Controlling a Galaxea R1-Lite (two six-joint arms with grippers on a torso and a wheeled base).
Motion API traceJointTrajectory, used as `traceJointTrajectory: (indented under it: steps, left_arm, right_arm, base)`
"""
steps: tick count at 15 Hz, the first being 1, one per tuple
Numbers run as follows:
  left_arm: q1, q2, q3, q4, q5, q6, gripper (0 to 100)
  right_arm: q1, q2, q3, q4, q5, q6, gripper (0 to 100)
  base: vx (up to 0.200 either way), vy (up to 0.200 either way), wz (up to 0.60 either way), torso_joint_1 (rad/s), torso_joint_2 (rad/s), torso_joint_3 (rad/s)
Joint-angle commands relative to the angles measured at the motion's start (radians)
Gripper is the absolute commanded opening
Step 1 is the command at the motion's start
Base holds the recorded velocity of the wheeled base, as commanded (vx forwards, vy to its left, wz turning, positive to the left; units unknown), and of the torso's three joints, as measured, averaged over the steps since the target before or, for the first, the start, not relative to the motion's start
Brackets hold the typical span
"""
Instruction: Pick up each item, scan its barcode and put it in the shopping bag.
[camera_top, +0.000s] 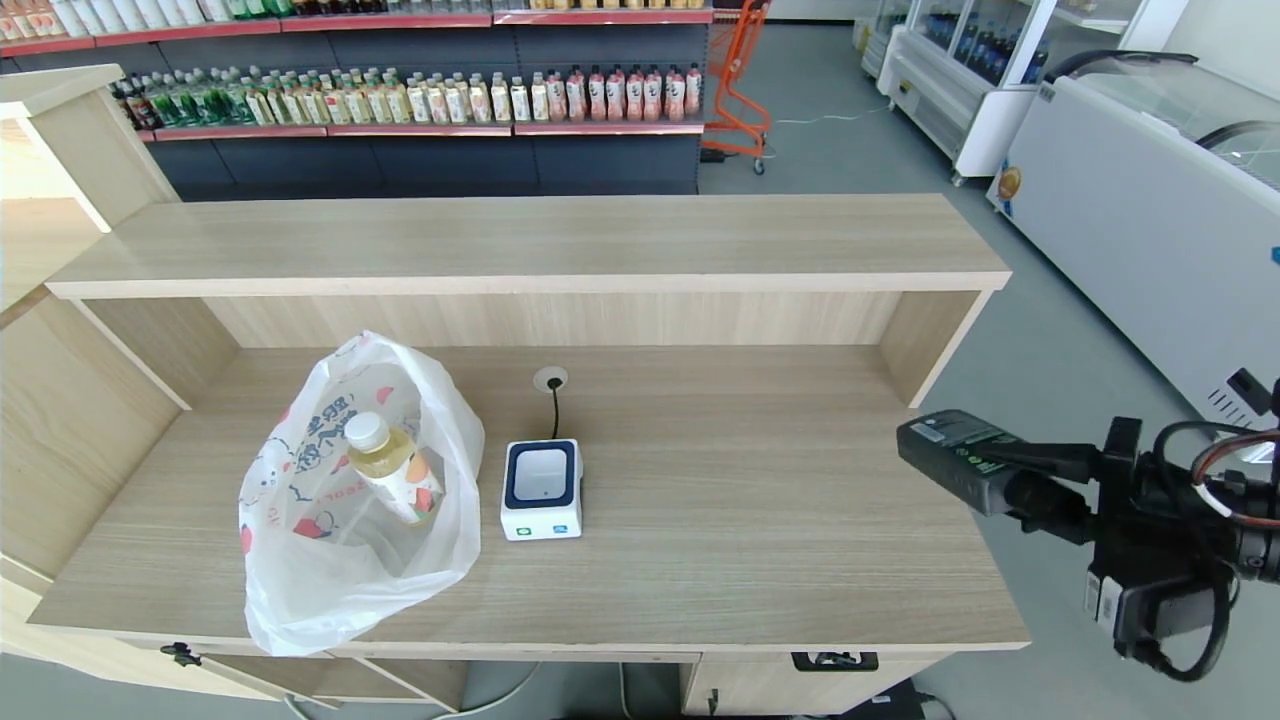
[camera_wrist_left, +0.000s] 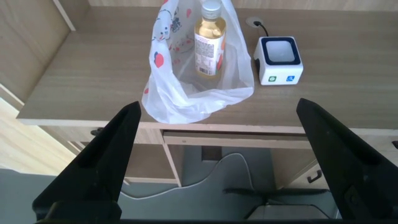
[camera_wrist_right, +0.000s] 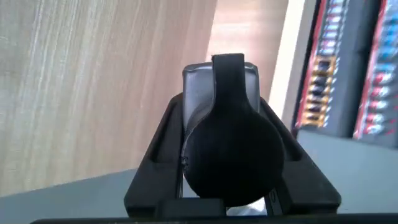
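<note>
The left gripper (camera_wrist_left: 217, 115) hangs in front of the worktop's (camera_top: 760, 520) near edge with its jaws wide apart and nothing between them. It is best kept there, out of the path. The right gripper (camera_top: 1020, 475) is clamped on one end of a dark, boxy pack (camera_top: 945, 445). The pack lies roughly level and juts toward the worktop from beyond its right end, well apart from everything on it.

The step in hand appears to be the scan. The pack has to travel leftward across the bare wood to the scanner (camera_top: 541, 488), a small white box with a dark-framed window facing up, near the middle of the worktop. A pale label patch shows on the pack's upper face, but I cannot tell whether that is the barcode. If it is, the wrist needs to roll so that face looks down at the window. Bring the pack over the window low and flat, without touching it, and hold it steady there for a moment rather than sweeping past.

Just beside the scanner on the left, the shopping bag (camera_top: 300, 560) slumps open with a bottle (camera_top: 390, 470) already leaning inside. After the scan, the pack should go in through the bag's mouth beside that bottle, without dragging the thin plastic. Behind the scanner, its cable (camera_top: 553, 410) runs to a grommet, so keep the pack clear of it.
</note>
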Motion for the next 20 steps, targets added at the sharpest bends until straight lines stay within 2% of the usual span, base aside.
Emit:
traceJointTrajectory:
  steps: [1,2,4,6,7,9,13,20]
  left_arm:
    - [0.000,0.000,0.000,0.000,0.000,0.000,100]
    - [0.000,0.000,0.000,0.000,0.000,0.000,100]
    - [0.000,0.000,0.000,0.000,0.000,0.000,100]
    - [0.000,0.000,0.000,0.000,0.000,0.000,100]
    - [0.000,0.000,0.000,0.000,0.000,0.000,100]
    - [0.000,0.000,0.000,0.000,0.000,0.000,100]
    - [0.000,0.000,0.000,0.000,0.000,0.000,100]
    - [0.000,0.000,0.000,0.000,0.000,0.000,100]
  right_arm:
    - [0.240,0.009,0.018,0.057,0.076,-0.345,0]
    - [0.341,0.003,0.018,0.077,0.072,-0.454,0]
    - [0.473,0.005,0.005,0.071,0.112,-0.518,0]
    - [0.513,0.015,0.005,0.054,0.110,-0.602,0]
    - [0.516,0.018,0.011,0.060,0.110,-0.676,0]
    - [0.516,0.038,0.010,0.068,0.112,-0.724,0]
    - [0.585,0.094,-0.030,0.064,0.182,-0.730,0]
    - [0.582,0.141,-0.024,0.068,0.196,-0.724,0]
  base:
    - [0.000,0.000,0.00,0.000,0.00,0.000]
    - [0.000,0.000,0.00,0.000,0.00,0.000]
    - [0.000,0.000,0.00,0.000,0.00,0.000]
    - [0.000,0.000,0.00,0.000,0.00,0.000]
    - [0.000,0.000,0.00,0.000,0.00,0.000]
    - [0.000,0.000,0.00,0.000,0.00,0.000]
    - [0.000,0.000,0.00,0.000,0.00,0.000]
    - [0.000,0.000,0.00,0.000,0.00,0.000]
